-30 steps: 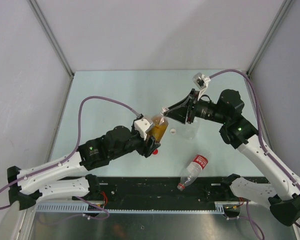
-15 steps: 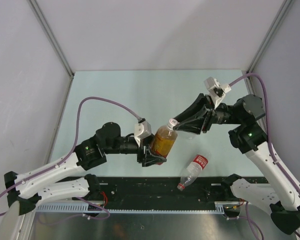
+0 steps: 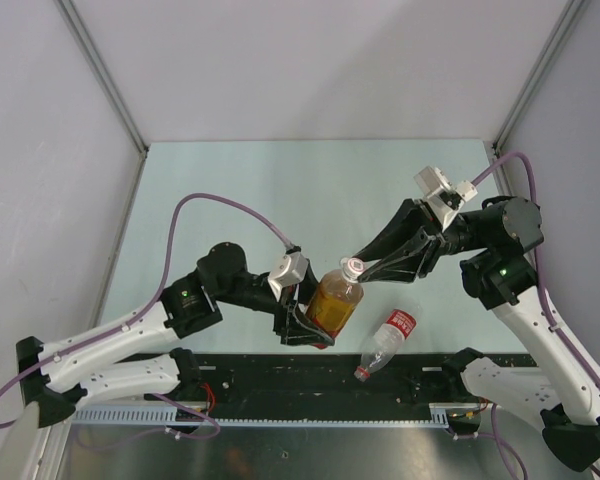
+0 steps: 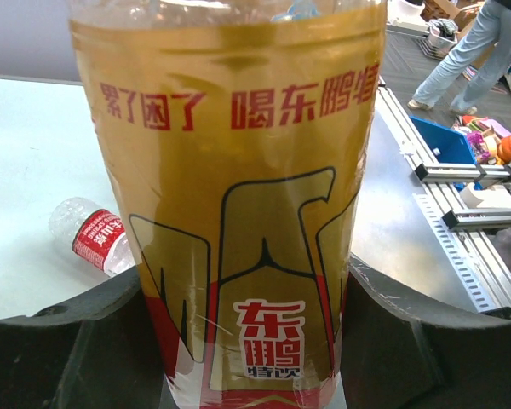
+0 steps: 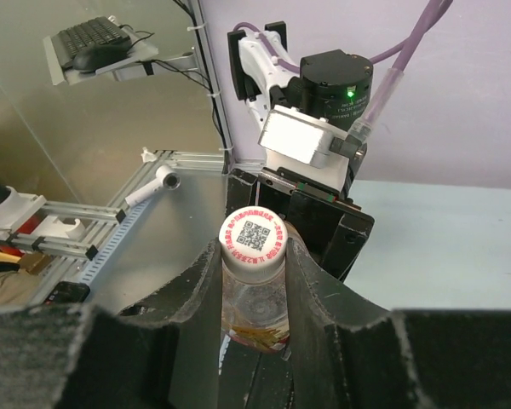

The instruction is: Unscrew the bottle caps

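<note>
While the left end effector (image 3: pixel 302 322) clamps the short clear plastic bottle (image 4: pixel 238 213) around its red-and-yellow labelled body and holds it tilted, clear of the pale green surface (image 3: pixel 260 190) near the front edge, the right end effector (image 3: pixel 363 267) is closed tight on the white round plastic screw cap (image 5: pixel 254 239) at its top, one finger on each side. The main risk, as I judge it, is that the smooth label lets the bottle rotate in the left grip when the right wrist twists, so the cap never loosens; the narrow pads could also skid off the cap's rim. Though the bottle leans, it looks empty, so liquid is unlikely to spill once the cap is free. A clear plastic bottle with a red-and-white label (image 3: pixel 385 342) lies on the surface nearby
</note>
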Controlling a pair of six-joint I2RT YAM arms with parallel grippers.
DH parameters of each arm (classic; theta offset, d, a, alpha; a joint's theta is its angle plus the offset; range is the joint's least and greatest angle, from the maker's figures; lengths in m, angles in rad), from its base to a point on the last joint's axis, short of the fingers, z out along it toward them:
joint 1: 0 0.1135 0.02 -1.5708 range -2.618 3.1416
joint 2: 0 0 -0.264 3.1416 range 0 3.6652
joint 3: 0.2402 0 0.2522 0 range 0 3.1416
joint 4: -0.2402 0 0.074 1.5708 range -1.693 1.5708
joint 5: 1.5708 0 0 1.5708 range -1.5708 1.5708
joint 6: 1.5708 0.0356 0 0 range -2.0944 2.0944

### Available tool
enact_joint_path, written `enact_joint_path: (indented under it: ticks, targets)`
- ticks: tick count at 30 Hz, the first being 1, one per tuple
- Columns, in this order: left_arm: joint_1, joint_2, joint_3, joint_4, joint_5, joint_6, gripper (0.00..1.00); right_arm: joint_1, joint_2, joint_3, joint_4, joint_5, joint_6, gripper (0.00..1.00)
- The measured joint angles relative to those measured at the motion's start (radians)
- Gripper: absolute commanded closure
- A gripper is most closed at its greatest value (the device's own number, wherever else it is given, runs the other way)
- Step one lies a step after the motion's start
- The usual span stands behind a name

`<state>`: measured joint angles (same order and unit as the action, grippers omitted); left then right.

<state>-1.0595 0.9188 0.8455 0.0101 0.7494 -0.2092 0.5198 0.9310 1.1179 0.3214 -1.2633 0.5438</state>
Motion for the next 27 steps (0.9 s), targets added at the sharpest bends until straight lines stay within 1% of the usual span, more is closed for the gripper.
enact_joint_path:
  ticks: [6, 8, 10, 11, 13, 18, 23, 27]
  targets:
    - [0.003, -0.001, -0.015, 0.018, -0.013, 0.001, 1.00, 0.000, 0.000, 0.000, -0.015, 0.006, -0.005, 0.45]
    - [0.003, -0.008, -0.021, 0.026, -0.024, 0.007, 1.00, -0.002, -0.001, 0.000, -0.025, 0.021, -0.012, 0.30]
    - [0.004, -0.023, -0.029, 0.026, -0.041, 0.013, 1.00, -0.006, 0.000, 0.000, -0.041, 0.050, -0.026, 0.10]
    - [0.003, -0.032, -0.033, 0.026, -0.053, 0.021, 1.00, -0.010, 0.000, 0.000, -0.052, 0.071, -0.034, 0.05]
    - [0.003, -0.047, -0.035, 0.026, -0.076, 0.028, 1.00, -0.018, -0.004, 0.000, -0.076, 0.127, -0.055, 0.02]
    - [0.005, -0.068, -0.039, 0.025, -0.158, 0.037, 1.00, -0.025, -0.029, 0.000, -0.133, 0.257, -0.101, 0.01]
    - [0.005, -0.069, -0.040, -0.003, -0.275, 0.051, 1.00, -0.027, -0.038, 0.000, -0.149, 0.325, -0.117, 0.01]
    - [0.005, -0.069, -0.040, -0.058, -0.409, 0.053, 1.00, -0.027, -0.038, 0.000, -0.154, 0.352, -0.119, 0.01]
